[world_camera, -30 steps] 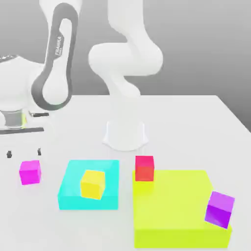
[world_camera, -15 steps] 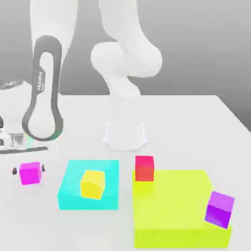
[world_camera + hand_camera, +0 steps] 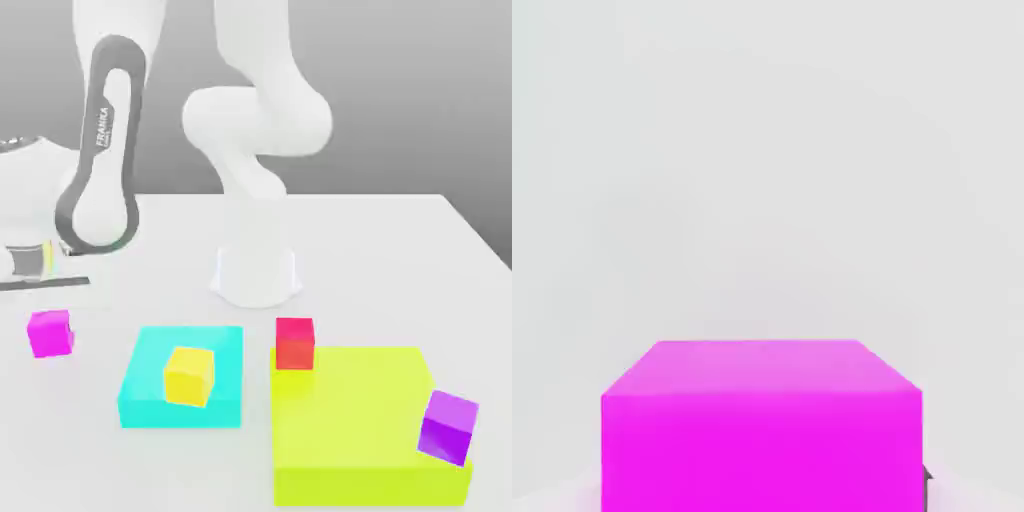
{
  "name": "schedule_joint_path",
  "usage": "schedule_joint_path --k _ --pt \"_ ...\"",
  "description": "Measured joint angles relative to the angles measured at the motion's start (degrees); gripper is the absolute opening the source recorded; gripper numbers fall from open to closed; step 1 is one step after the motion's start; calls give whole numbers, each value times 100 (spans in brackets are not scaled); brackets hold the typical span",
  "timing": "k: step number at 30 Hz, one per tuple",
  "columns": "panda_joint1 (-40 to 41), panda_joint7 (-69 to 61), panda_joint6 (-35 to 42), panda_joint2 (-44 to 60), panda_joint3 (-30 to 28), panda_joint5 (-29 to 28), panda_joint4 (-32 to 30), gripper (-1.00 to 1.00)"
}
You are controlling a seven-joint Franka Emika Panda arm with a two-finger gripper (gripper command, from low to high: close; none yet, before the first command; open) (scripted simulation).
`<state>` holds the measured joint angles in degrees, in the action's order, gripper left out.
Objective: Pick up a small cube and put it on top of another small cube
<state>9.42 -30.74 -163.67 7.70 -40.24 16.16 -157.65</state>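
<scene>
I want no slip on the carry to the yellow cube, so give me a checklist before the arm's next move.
1. Grip on the magenta cube: gripper shut on it, ok.
2. Cube off the table: cannot tell.
3. Yellow cube top bare: ok.
4. Yellow cube seated flat on the cyan block: ok.
5. Red cube and violet cube on the lime block, away from the straight path between magenta and yellow: ok.
</scene>
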Motion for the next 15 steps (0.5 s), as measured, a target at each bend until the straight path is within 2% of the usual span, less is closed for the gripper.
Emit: schedule_joint_path --k 4,9,15 --pt "-165 582 265 -333 -283 -745 -35 -100" --pt "-1258 -85 1123 -863 278 -562 12 -100" --pt "-2084 -611 2084 -1944 1035 -1062 -165 -100"
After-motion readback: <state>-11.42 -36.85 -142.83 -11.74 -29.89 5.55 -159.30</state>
